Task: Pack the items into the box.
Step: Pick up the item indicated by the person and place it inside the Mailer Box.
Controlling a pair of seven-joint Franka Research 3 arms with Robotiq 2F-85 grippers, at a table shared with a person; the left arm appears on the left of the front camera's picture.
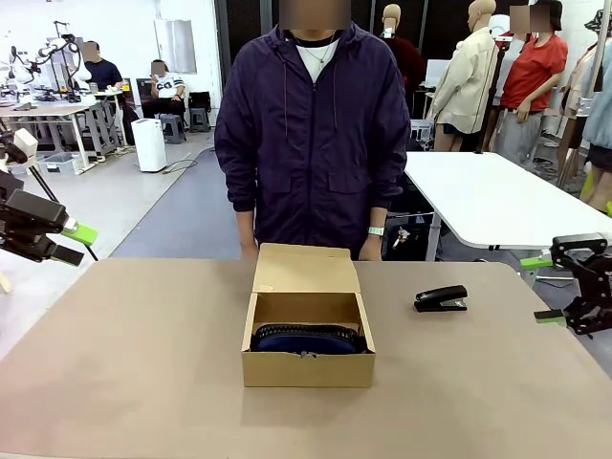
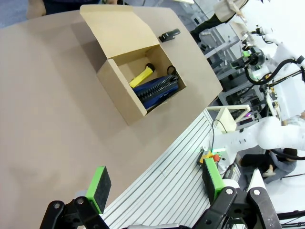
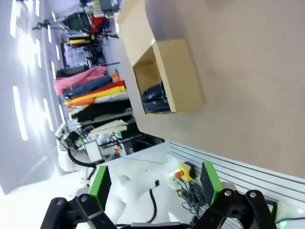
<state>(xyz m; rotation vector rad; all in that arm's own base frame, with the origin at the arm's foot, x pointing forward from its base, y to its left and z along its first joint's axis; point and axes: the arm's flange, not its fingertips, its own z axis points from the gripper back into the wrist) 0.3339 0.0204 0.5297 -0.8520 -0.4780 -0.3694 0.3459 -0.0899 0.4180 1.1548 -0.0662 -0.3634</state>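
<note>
**Status.** The box (image 1: 308, 368) sits open at mid-desk, its lid flap (image 1: 306, 269) laid back toward the person (image 1: 311, 134). The pouch (image 2: 159, 89) and the knife (image 2: 142, 76) lie inside it. The stapler (image 1: 441, 298) lies on the desk (image 1: 124, 363) to the box's right, well apart from it, and is not yet packed. Both pincers are empty with their fingers apart. The left pincer (image 1: 75, 244) is at the left desk edge. The right pincer (image 1: 543, 287) is at the right edge, nearer the stapler.

**Risks, as I judge them:**
1. The stapler is low with a sloped top. A grip taken off-centre could let it slide out or tip.
2. The pouch fills the near half of the box. A stapler released onto it may sit high and block the lid flap.
3. A low carry could clip the box wall and shove the light cardboard across the desk.
4. The person stands just behind the flap, so a long reach risks contact.

**Hard to make out:**
- From the front, the pouch hides the knife and the front wall cuts off the pouch's lower part.
- I cannot tell how much free floor is left beside the knife.
- The white print on the pouch is not legible.
</note>
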